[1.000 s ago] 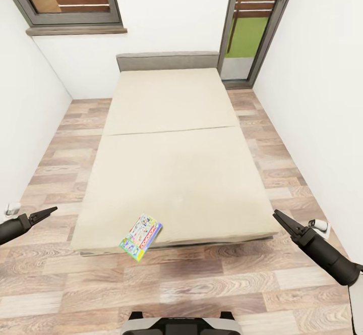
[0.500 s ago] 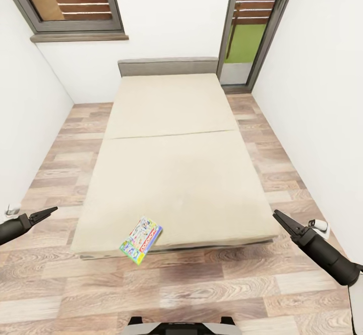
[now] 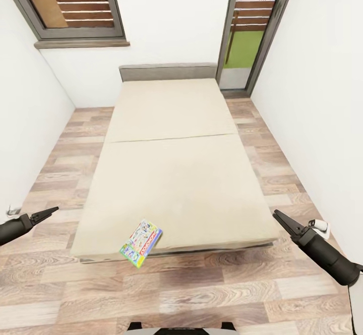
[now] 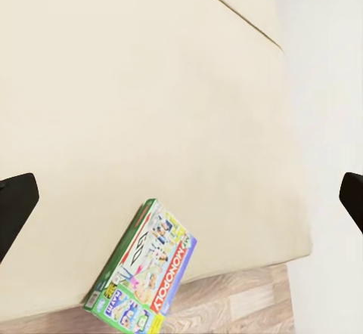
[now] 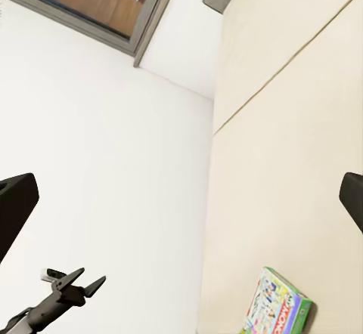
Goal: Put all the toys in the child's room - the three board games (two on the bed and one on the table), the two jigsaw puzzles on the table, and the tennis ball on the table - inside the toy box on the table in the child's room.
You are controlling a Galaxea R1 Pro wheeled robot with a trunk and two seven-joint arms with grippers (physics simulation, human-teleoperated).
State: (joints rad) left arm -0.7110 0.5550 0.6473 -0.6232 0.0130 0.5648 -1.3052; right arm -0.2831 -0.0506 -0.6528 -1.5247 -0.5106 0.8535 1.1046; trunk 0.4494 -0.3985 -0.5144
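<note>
We record the child's room [image 3: 312, 72] as white-walled, with a wood-plank floor [image 3: 201, 289] of grained brown and grey boards. A window [image 3: 70, 2] and a glazed door [image 3: 252, 22], both dark-framed with brown slats behind, stand in the far wall.

The bed [image 3: 171, 173] is the largest item: a plain beige mattress, matt and smooth, rectangular, with one seam across its width, a grey headboard at the far end and a dark frame beneath.

One board game [image 3: 141, 242] lies flat at the near edge of the mattress, towards the left corner, one corner overhanging the floor. It is a flat rectangular card box, green-sided, with a multicoloured printed lid. Its long axis runs diagonally, from near-left to far-right. In the left wrist view we read "MONOPOLY" on a red band along one long side.

The left claw [image 3: 49, 210] hangs over the floor left of the bed, fingers apart. The right claw [image 3: 278, 216] hangs off the bed's near right corner, fingers likewise apart. Both are dark, tapered and empty.
</note>
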